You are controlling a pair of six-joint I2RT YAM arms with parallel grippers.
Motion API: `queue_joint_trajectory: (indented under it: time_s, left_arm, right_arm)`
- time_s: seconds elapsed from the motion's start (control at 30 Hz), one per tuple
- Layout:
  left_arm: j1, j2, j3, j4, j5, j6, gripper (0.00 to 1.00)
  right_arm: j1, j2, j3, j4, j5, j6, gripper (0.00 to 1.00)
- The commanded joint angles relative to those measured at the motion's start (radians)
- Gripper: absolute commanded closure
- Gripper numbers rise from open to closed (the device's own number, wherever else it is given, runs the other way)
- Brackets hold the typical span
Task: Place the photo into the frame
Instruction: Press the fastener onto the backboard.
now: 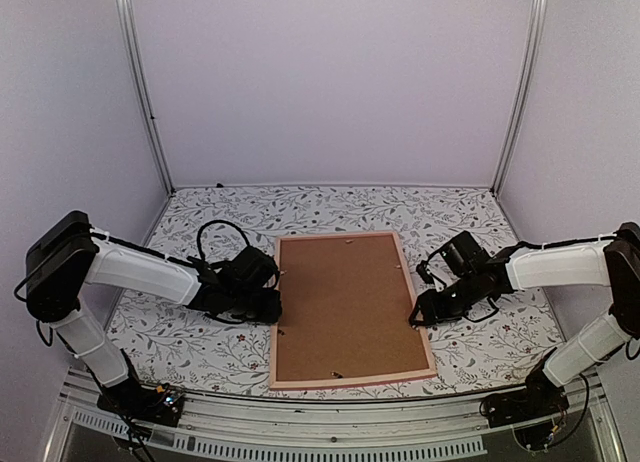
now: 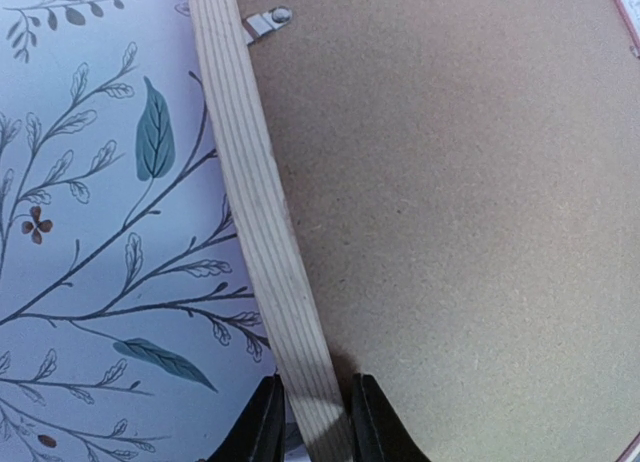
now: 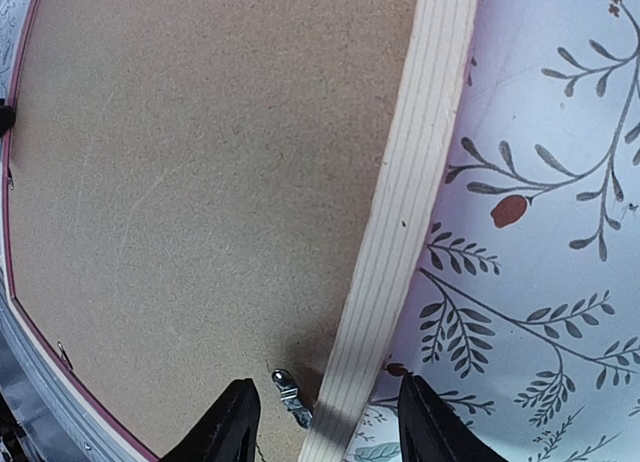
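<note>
On counter [image 1: 190, 347], frame [image 1: 350, 380] lies face down, hardboard backing [image 1: 345, 302] seated; photo unseen. Your left pincer [image 2: 318, 427] clamps left rail. Right pincer [image 3: 335, 427] straddles right rail, jaws slack. Lift level; avoid turn clip [image 3: 290, 392].

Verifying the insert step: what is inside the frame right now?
Only the brown hardboard backing shows, filling the frame, with a metal tab at its edge. Whether the photo lies beneath cannot be seen, because the backing covers everything under it.
</note>
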Motion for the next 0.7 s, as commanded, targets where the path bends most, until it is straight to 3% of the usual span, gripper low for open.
queue_joint_trajectory:
  time_s: [0.0,0.67]
  left_arm:
    - [-0.001,0.020,-0.014,0.002,0.024,0.016,0.75]
    - [-0.002,0.020,-0.011,0.004,0.033,0.014,0.75]
  right_arm:
    - [0.022,-0.012,-0.005,-0.019,0.026,-0.010,0.50]
    - [0.071,0.012,-0.011,-0.038,0.145,0.019,0.66]
